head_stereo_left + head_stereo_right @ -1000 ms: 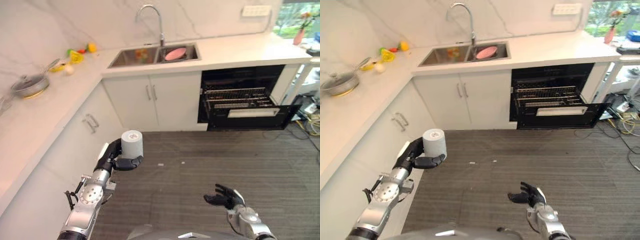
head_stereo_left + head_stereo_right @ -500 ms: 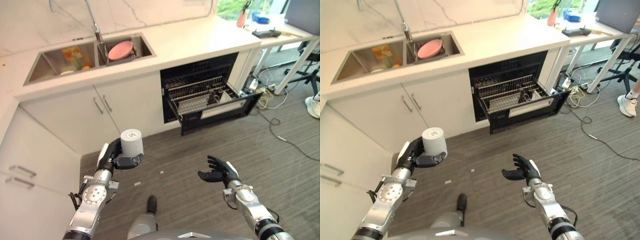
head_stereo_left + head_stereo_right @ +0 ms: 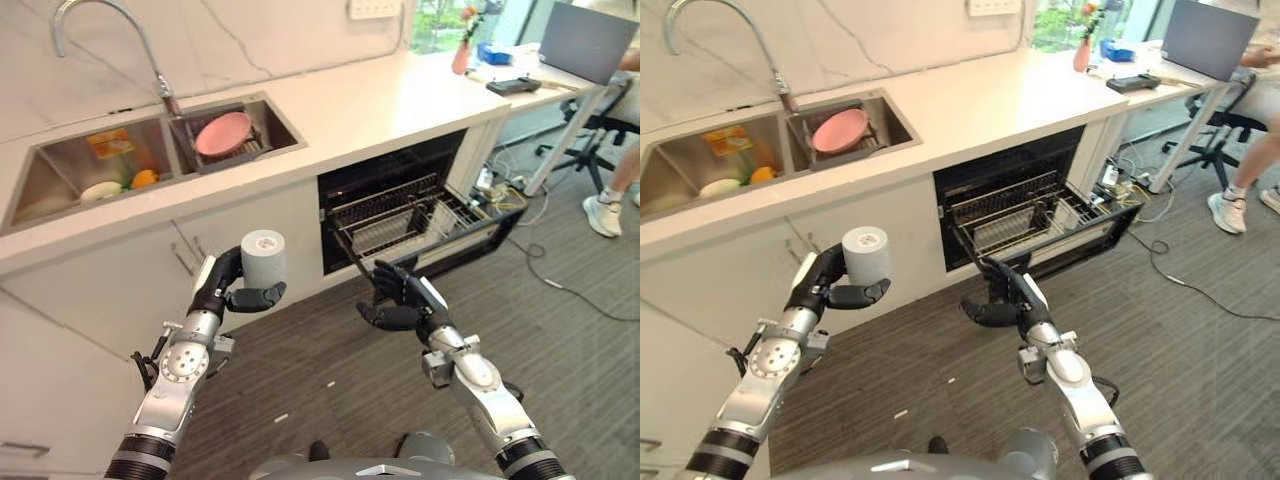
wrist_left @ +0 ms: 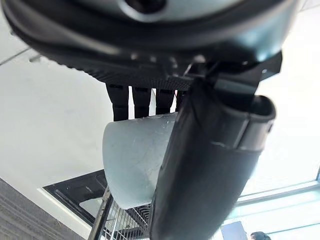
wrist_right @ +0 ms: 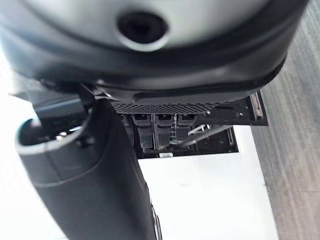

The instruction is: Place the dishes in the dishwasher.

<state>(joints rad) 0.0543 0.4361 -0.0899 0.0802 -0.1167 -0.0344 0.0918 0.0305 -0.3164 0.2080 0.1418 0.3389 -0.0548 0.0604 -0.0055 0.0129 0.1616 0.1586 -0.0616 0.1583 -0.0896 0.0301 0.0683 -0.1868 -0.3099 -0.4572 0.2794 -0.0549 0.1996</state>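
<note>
My left hand (image 3: pixel 232 292) is shut on a grey cup (image 3: pixel 264 261), held upside down and upright at chest height in front of the white cabinets; the cup (image 4: pixel 135 165) sits between fingers and thumb in the left wrist view. My right hand (image 3: pixel 400 297) hangs open with relaxed fingers, empty, just in front of the open dishwasher (image 3: pixel 420 205). Its wire rack (image 3: pixel 400 222) is pulled out over the lowered door. A pink plate (image 3: pixel 222 132) stands in the right sink basin.
The left sink basin (image 3: pixel 70 180) holds a few small items. A faucet (image 3: pixel 100 30) rises behind the sink. Cables (image 3: pixel 545 250) trail on the floor to the right of the dishwasher. A person's leg (image 3: pixel 615 190) and an office chair (image 3: pixel 590 130) are at far right.
The camera has swung and moved closer to the dishwasher. My right hand has risen and reached forward toward the rack. The left hand keeps the cup in the same pose.
</note>
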